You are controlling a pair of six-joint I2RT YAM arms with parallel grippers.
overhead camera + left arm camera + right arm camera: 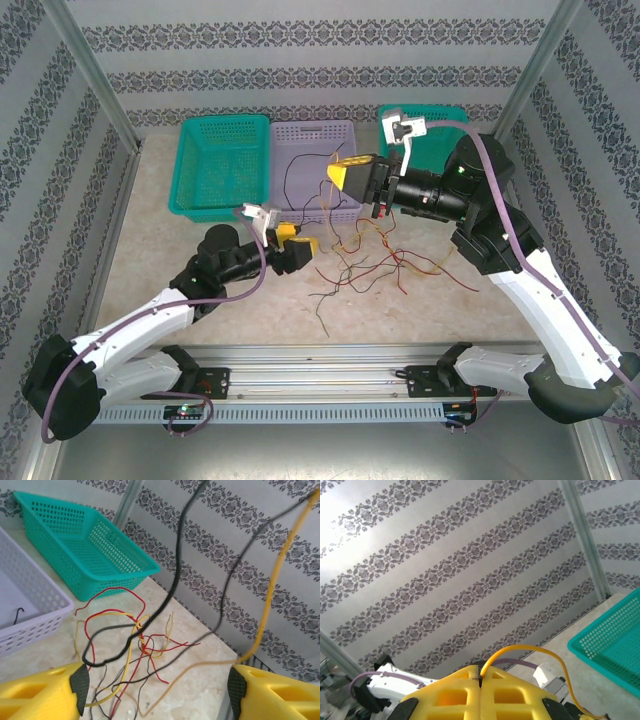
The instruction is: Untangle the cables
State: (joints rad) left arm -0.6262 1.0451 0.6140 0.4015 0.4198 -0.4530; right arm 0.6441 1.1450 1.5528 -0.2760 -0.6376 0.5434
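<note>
The left gripper (157, 690) has its fingers apart, with black and yellow strands rising in front of it. The right gripper (480, 677) is pressed together on a yellow cable (517, 647). The other cables (370, 262) lie tangled on the table (166, 246), just before the purple basket (318, 150).

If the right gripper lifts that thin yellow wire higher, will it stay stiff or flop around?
Probably floppy: the thin yellow wire bows in a loose loop out of the shut right gripper. It may drag neighbours, since yellow strands twist into the knot of red and black wires.
</note>
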